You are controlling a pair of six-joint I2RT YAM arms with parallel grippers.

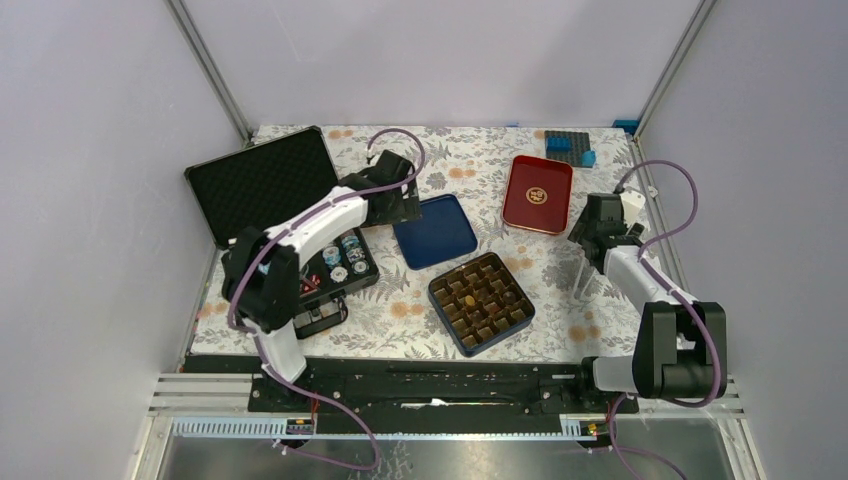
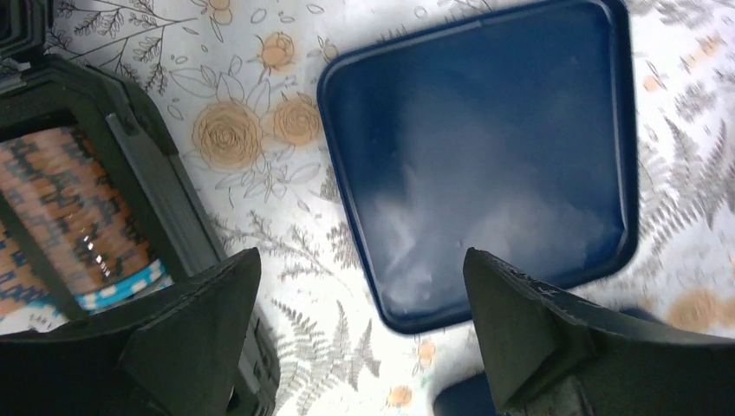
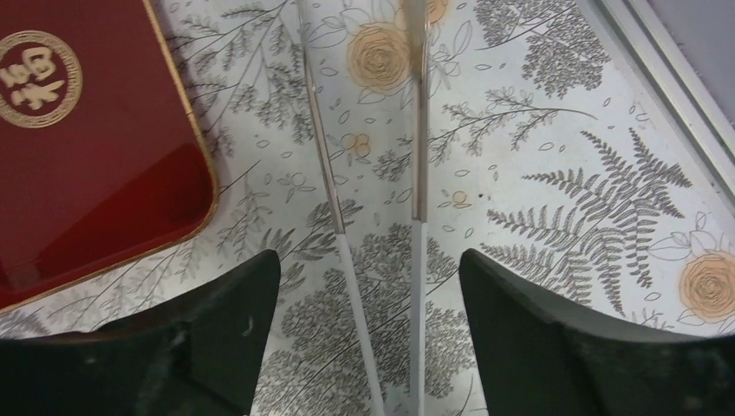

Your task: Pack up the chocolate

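Dark brown chocolate lumps (image 1: pixel 510 296), too small to count, sit in the brown square-celled grid insert (image 1: pixel 481 304) of a dark blue box (image 1: pixel 446 322). It lies between my arms, well apart from both sets of jaws. My right gripper (image 3: pixel 368 269) stands spread over thin white-and-metal tongs (image 3: pixel 418 173) on the floral tablecloth (image 3: pixel 563 173), beside a red lacquered tray (image 3: pixel 87 147). My left gripper (image 2: pixel 360 269) gapes wide above a flat dark blue lid (image 2: pixel 485 147), with a black chip case (image 2: pixel 130 156) alongside.
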